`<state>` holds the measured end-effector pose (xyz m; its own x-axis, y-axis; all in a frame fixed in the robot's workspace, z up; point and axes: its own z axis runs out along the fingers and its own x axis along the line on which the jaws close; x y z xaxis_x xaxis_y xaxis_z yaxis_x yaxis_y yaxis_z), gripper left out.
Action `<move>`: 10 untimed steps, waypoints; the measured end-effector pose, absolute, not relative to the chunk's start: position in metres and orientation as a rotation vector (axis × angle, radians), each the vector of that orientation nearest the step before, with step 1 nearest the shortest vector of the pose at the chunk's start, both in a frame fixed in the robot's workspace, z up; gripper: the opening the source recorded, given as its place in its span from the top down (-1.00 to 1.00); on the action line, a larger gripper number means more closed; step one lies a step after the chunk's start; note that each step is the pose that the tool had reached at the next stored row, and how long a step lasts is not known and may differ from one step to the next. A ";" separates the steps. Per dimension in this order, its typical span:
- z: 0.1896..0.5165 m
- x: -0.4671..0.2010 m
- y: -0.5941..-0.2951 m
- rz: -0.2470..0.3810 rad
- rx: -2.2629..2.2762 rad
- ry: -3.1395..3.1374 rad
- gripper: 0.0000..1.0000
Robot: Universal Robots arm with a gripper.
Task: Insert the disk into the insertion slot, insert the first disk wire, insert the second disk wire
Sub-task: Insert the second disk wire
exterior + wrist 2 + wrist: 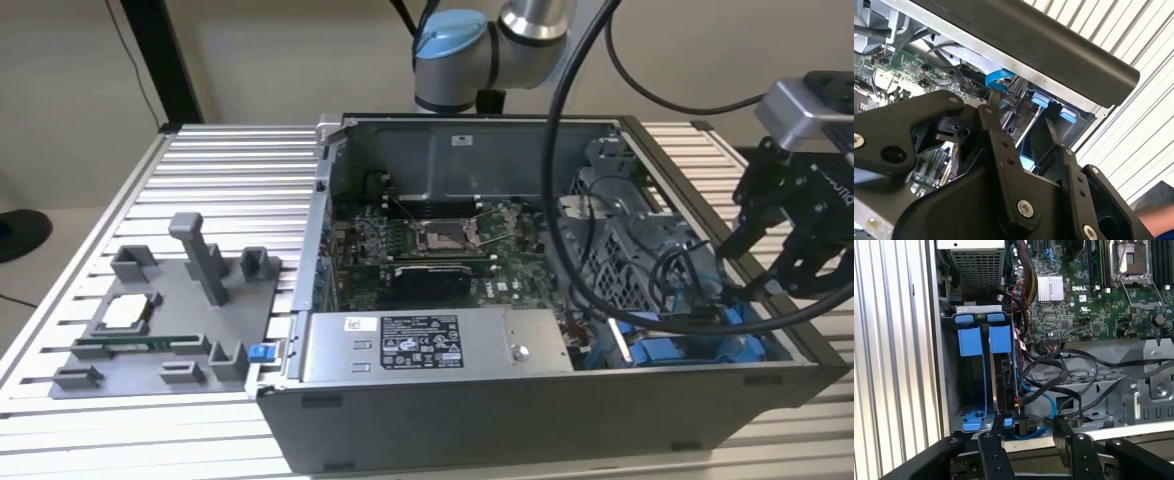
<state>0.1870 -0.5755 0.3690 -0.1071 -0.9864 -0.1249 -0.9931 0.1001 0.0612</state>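
One disk (1004, 375) is sitting in the slot (970, 340), one blue wire (1045, 395) right beside it, gripper (1024, 430) open just outside.

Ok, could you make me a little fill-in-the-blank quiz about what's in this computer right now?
The insertion slot has rails coloured ___. The disk sits ___ that slot. The gripper has its fingers ___. The power-supply box carries a ___ label.
Missing words: blue; inside; open; white.
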 end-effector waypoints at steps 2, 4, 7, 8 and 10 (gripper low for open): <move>0.369 0.188 -0.576 0.203 -2.061 2.292 -1.00; 0.369 0.189 -0.576 0.205 -2.059 2.294 -1.00; 0.369 0.191 -0.576 0.206 -2.053 2.299 1.00; 0.369 0.191 -0.576 0.206 -2.053 2.300 1.00; 0.369 0.191 -0.576 0.206 -2.050 2.302 1.00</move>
<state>0.1912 -0.5757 0.3688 -0.1183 -0.9848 -0.1274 -0.9918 0.1109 0.0643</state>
